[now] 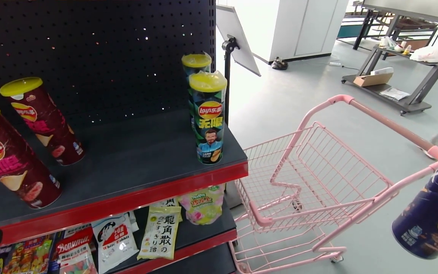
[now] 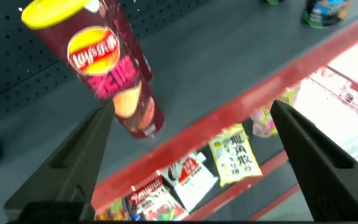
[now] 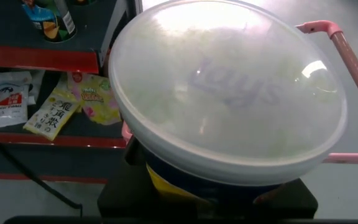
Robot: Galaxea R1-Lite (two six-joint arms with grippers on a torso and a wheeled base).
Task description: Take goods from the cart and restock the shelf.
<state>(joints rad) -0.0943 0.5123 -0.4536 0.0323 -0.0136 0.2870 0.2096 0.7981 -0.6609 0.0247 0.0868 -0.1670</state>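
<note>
Firmly, right gripper [image 3: 207, 198] clasps blue chip can [image 1: 432, 217].

Holds the left pincer [image 2: 191, 158] wide open just in front of the shelf [image 2: 247, 96], its two dark fingers [image 2: 73, 168] splayed far apart and aimed at the red front edge. Grips a blue can [image 1: 430, 217] in the right pincer [image 3: 210, 202], closed round its side, well off the shelf's right end, can tilted, lid toward the wrist.
</note>
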